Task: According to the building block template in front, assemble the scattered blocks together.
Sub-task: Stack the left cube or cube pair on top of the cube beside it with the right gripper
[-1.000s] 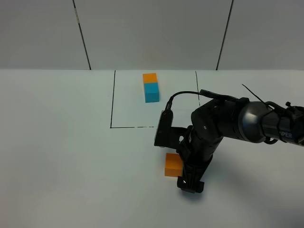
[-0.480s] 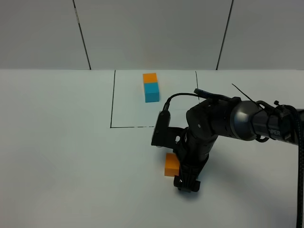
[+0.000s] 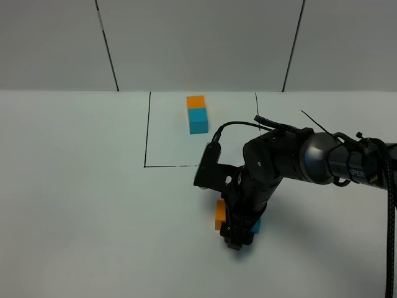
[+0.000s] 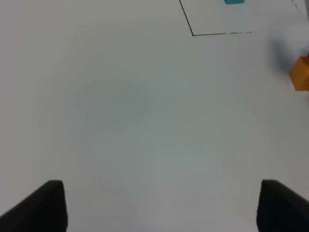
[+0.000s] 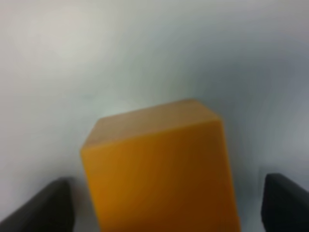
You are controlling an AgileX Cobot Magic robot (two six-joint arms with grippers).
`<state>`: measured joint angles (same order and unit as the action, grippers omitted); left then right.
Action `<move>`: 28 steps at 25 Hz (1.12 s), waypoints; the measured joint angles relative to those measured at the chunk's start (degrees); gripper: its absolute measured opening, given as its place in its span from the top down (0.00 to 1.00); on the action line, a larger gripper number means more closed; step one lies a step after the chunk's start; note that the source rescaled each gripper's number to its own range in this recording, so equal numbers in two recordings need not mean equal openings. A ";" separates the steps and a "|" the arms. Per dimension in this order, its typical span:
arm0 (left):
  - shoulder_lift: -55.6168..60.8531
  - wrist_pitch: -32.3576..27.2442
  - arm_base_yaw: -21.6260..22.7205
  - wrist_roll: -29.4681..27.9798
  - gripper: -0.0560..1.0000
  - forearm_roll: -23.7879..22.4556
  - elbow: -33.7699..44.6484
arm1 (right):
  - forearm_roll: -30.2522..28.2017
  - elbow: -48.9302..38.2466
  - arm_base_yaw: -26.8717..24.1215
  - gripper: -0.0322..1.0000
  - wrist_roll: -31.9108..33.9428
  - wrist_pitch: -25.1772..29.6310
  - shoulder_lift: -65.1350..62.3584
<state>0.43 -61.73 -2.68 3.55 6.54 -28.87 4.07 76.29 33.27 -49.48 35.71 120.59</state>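
Though wrist-hidden, seemingly cyan cube point(image 3: 256, 225) overhead.

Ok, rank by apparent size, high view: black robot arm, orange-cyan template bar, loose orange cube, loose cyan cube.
Black robot arm; orange-cyan template bar; loose orange cube and loose cyan cube: unranked, arm hides most of both.

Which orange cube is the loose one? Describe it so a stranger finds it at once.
On the white table, find the black-outlined rectangle; the right gripper points down just outside its near edge. The loose orange cube lies there, half hidden by the gripper. Unlike the orange half of the template, it sits outside the rectangle and looks larger.
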 joint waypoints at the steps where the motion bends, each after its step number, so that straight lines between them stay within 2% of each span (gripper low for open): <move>1: 0.00 0.00 0.00 0.00 0.31 0.00 0.00 | 0.31 0.00 0.00 0.49 0.00 -0.19 0.05; 3: 0.00 0.00 0.00 0.00 0.31 0.00 0.00 | 0.51 0.00 0.00 0.65 0.00 -0.32 0.05; 6: 0.00 0.00 0.00 0.00 0.31 0.00 0.00 | 0.57 0.00 0.00 0.97 0.00 -0.37 0.11; 10: 0.00 0.00 0.00 0.00 0.31 0.00 0.00 | 0.57 0.00 0.00 0.96 0.44 -0.58 0.11; 12: 0.00 0.00 0.00 0.00 0.31 0.00 0.00 | 0.69 0.51 0.00 0.96 3.33 -0.64 0.11; 14: 0.00 0.00 0.00 0.00 0.31 0.00 0.00 | 1.15 2.59 0.00 0.96 11.20 0.33 0.11; 16: 0.00 0.00 0.00 0.00 0.31 0.00 0.00 | 2.06 6.64 0.00 0.96 22.27 1.70 0.15; 20: 0.00 0.00 0.00 0.00 0.31 0.00 0.00 | 2.69 15.53 0.48 0.96 51.55 5.81 0.15; 22: 0.00 0.00 0.00 0.00 0.31 0.00 0.00 | 2.56 18.50 1.20 0.96 61.72 8.12 0.15; 25: 0.00 0.00 0.00 0.00 0.31 0.00 0.00 | 1.52 19.98 2.28 0.96 70.08 9.70 1.29; 28: 0.00 0.00 0.00 0.00 0.31 0.00 0.00 | 0.02 20.02 2.84 0.96 74.60 11.80 4.29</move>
<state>0.43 -61.73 -2.68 3.55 6.54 -28.87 4.09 96.32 36.11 25.12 47.51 124.87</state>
